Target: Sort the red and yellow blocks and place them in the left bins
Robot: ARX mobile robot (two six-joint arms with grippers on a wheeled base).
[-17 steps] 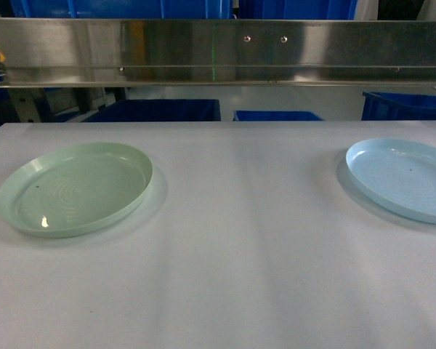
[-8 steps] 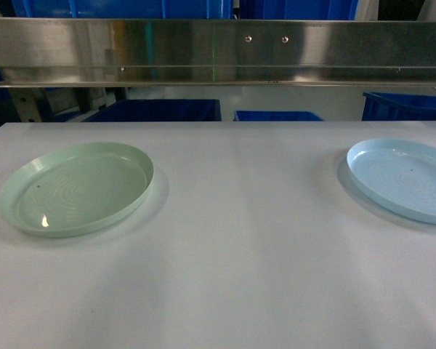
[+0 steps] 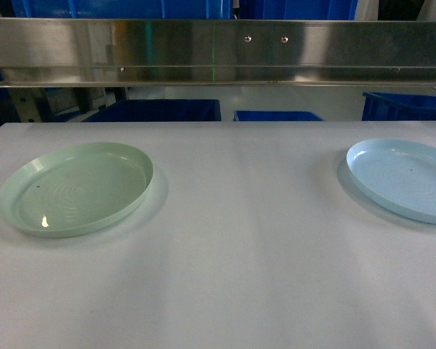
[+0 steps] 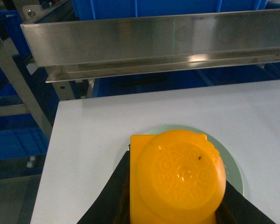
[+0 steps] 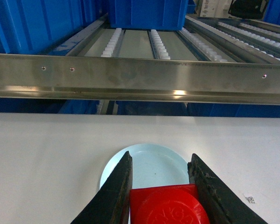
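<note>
The orange-yellow block (image 4: 177,179) fills the lower middle of the left wrist view, with my left gripper (image 4: 177,186) shut on it between black fingers (image 4: 114,191). It hangs above the pale green plate (image 4: 232,161). In the right wrist view my right gripper (image 5: 160,161) is shut on the red block (image 5: 168,205), over the pale blue plate (image 5: 151,163). Bright-blue bins (image 3: 156,110) stand behind and below the table's far edge, and more show on the rack (image 4: 144,8). Neither gripper nor block shows in the head view.
On the white table (image 3: 240,240) lie the green plate (image 3: 74,187) at the left and the blue plate (image 3: 403,178) at the right. A steel rail (image 3: 218,51) runs across above the far edge. A roller rack (image 5: 158,44) lies behind it.
A small orange-yellow bit at the far left edge of the head view has gone out of sight. The plates have not moved.
</note>
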